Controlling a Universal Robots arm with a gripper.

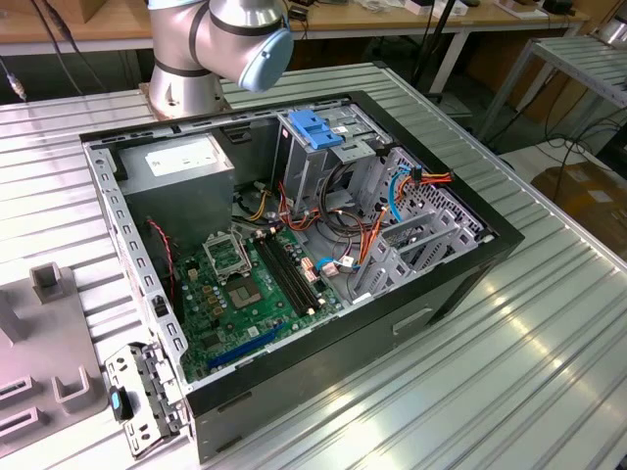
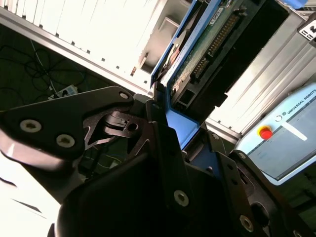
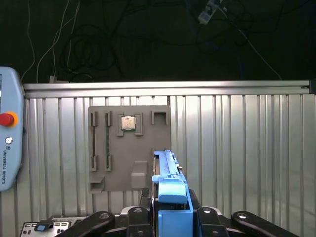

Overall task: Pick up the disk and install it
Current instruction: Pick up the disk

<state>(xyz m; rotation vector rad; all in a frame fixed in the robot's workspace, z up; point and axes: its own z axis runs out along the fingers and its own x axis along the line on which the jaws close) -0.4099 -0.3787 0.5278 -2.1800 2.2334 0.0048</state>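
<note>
Gripper (image 3: 170, 210) is clamped on the disk (image 3: 167, 170). In the first wrist view I see the black fingers (image 3: 140, 217) pressed in on both sides of its blue carrier rail, narrow gap, nothing else held. The disk stands edge-on between them, lifted off the table (image 3: 247, 148).

The second wrist view shows the same grip from the other side. The gripper (image 2: 170, 126) holds the blue rail end, and the disk (image 2: 210, 47) sticks out past the fingertips with its green circuit-board face and connector row showing.

Under the disk in the first wrist view is the ribbed metal table with a grey fixture plate (image 3: 111, 163) lying flat near the table's edge. Past that edge I see dark floor and loose cables (image 3: 89, 49). A small square chip (image 3: 128, 122) sits in one of the plate's pockets. A teach pendant (image 3: 7, 143) with a red button (image 3: 6, 119) lies at the side of the table, and it also shows in the second wrist view (image 2: 289, 133).

In the exterior view, the open computer case (image 1: 460, 284) lies on its side in the middle of the table (image 1: 529, 382), with the arm's base (image 1: 220, 44) behind it at the far edge. Inside are the motherboard (image 1: 240, 284), the power supply (image 1: 181, 162) and the drive cage (image 1: 343, 162) with a light-blue latch (image 1: 315, 127) on top. The disk is not installed; it is in the gripper.
</note>
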